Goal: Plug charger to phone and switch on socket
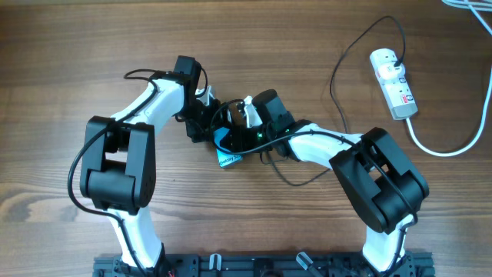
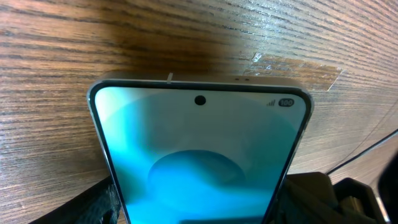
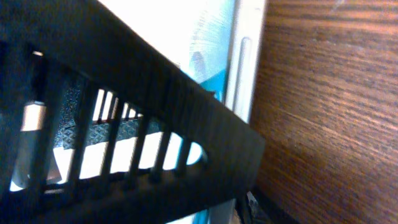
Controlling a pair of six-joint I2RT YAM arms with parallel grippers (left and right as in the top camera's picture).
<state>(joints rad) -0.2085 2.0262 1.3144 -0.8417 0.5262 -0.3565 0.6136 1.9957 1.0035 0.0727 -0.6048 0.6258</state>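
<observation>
Pressing close against the right wrist lens, one black ribbed finger [image 3: 155, 118] of the right gripper [image 1: 250, 131] is slanting across the frame and hiding most of what lies behind. Beyond it the phone [image 3: 214, 62] is showing a slice of teal screen and its silver edge, just beside the finger, with bare bench [image 3: 329, 93] to the right. The right gripper is partly open and closing, but since only this finger is showing, nobody can tell whether it is pinching the tip of the charger [image 1: 333, 85].

In the left wrist view the phone [image 2: 199, 155] is filling the centre, lit screen facing the camera, top edge pointing away. The left gripper [image 2: 199, 208] is pinching it by the two long edges, a dark finger [image 2: 93, 205] sitting against each side. That hold is probably bracing the phone against the push of a plug. A strip of clear tape [image 2: 292, 65] is lying on the bench just past the phone's top.

From overhead both grippers are crowding together mid-bench: the left gripper [image 1: 204, 123] is pointing in from the upper left, the right gripper from the right, and the phone [image 1: 227, 150] is peeking out between and just below them. The charger is looping as a thin black line from the socket [image 1: 393, 85], where its white plug [image 1: 388, 69] is apparently sitting in an outlet, and disappearing under the right arm [image 1: 377, 181]. The socket is lying well apart from both grippers at the upper right, its thick white cord [image 1: 453, 148] running off the edge, so the switch is looking like a later step.
</observation>
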